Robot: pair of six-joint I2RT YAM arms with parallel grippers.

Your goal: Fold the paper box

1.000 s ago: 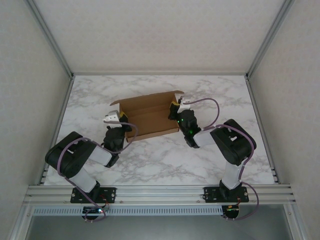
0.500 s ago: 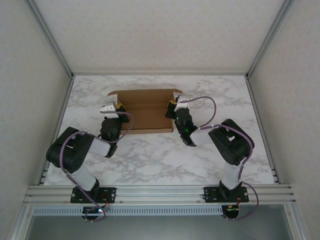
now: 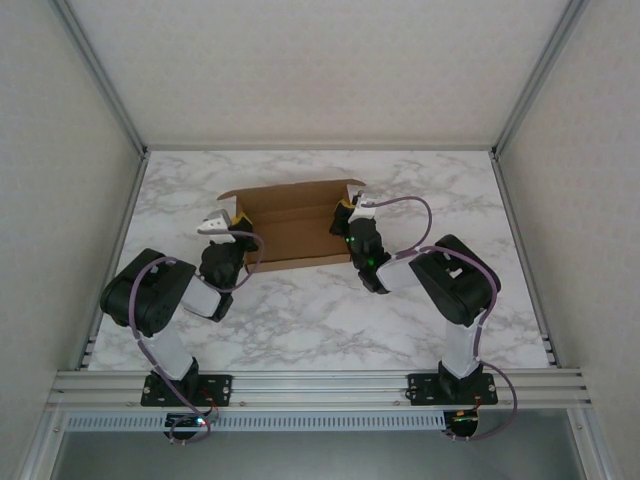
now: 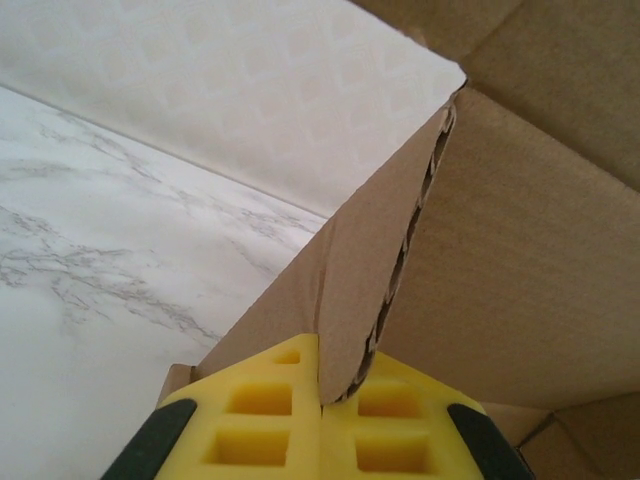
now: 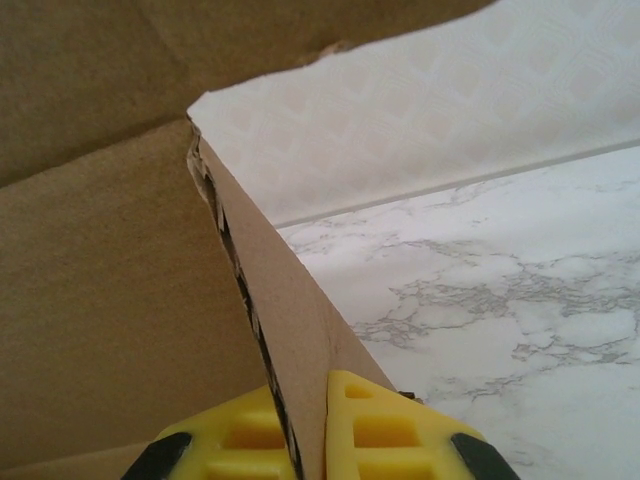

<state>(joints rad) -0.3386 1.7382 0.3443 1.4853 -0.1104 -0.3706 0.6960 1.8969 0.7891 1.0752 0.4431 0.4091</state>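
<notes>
The paper box (image 3: 290,228) is a brown cardboard tray with raised walls, lying square on the marble table at mid-back. My left gripper (image 3: 229,217) is shut on the box's left side wall. My right gripper (image 3: 346,212) is shut on its right side wall. In the left wrist view the yellow pads (image 4: 262,410) of the left gripper (image 4: 336,385) pinch the corrugated edge of the box (image 4: 500,250). The right wrist view has the right gripper (image 5: 308,405) clamping an upright wall of the box (image 5: 100,300) between its pads (image 5: 385,430).
The marble table (image 3: 330,310) stretches in front of the box and to both sides. White textured walls and aluminium posts (image 3: 105,85) enclose it. A metal rail (image 3: 320,385) runs along the near edge by the arm bases.
The box, tilted a second ago, has turned square to the table and shifted slightly back and left. Both arms moved with it, each still gripping a side wall.
</notes>
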